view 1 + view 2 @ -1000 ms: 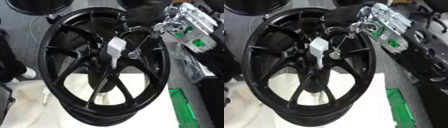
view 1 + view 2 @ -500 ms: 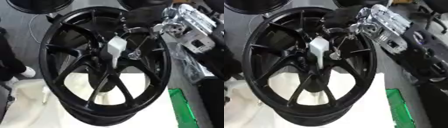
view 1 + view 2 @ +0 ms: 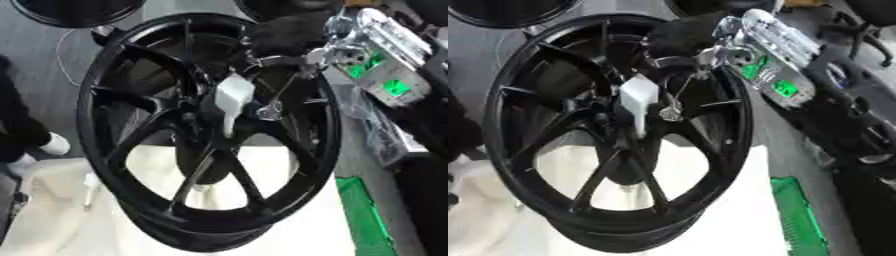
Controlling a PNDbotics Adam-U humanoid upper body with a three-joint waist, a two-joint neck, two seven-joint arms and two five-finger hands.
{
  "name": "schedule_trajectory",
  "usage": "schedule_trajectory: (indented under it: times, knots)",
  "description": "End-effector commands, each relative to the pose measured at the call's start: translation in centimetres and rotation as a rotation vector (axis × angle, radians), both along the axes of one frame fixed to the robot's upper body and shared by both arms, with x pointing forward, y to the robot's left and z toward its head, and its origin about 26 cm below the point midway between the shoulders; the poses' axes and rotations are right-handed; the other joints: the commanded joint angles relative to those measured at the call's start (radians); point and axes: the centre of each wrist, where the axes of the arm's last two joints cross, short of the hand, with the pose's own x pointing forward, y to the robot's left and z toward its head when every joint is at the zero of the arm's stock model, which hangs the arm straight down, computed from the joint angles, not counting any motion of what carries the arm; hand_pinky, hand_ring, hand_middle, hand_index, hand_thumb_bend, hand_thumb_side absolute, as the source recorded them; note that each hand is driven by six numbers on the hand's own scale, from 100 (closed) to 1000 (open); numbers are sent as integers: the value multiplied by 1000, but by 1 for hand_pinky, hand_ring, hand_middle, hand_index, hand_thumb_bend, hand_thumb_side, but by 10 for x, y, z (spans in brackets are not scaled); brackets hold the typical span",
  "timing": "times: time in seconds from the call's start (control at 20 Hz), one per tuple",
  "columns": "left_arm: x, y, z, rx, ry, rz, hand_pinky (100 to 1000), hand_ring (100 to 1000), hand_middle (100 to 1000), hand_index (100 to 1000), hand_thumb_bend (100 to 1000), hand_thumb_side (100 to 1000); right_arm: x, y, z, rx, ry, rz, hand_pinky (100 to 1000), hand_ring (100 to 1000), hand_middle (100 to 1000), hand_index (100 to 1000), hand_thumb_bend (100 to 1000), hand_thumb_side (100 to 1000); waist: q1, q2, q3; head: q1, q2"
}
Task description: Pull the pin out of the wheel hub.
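Reaching in from the upper right, the right hand (image 3: 293,35) is hovering over the top of the wheel (image 3: 118,150), its dark fingers (image 3: 677,35) curling down toward the spokes, though whether they are closing on anything is impossible to tell against all that black. Just below those fingers, a thin cord (image 3: 284,90) is running down to a small metal ring (image 3: 269,111) that is hanging in front of the spokes, right beside the hub. Sitting at the hub itself is the pin (image 3: 233,100), a pale grey block pointing down along the centre of the wheel, and it is looking as though it is still seated there. Behind the hand, the silver wrist (image 3: 776,40) with its green-lit panels is stretching away toward the upper right corner. The wheel is lying flat, resting on a white cloth (image 3: 61,220). A green strip (image 3: 794,210) is lying on the floor at the lower right. The left hand is not showing in either view.
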Motion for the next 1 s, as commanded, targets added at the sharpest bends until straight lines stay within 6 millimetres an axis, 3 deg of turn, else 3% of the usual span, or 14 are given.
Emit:
schedule_trajectory:
  times: [0.05,0.3,1.0]
  knots:
    - [-1,3,6,20,-13,0,614,756,698,731,100,769,-4,-2,8,6,-16,3,930,831,666,788,179,399,4,-11,-1,-3,-1]
    - [-1,3,5,20,-10,-1,614,755,700,731,100,770,-4,-1,6,34,12,9,916,814,602,733,100,348,2,-12,-1,-4,-1]
    - [-1,4,4,17,-8,10,614,751,696,731,100,770,-4,2,1,100,54,0,863,719,464,524,100,279,-1,-9,1,-8,-1]
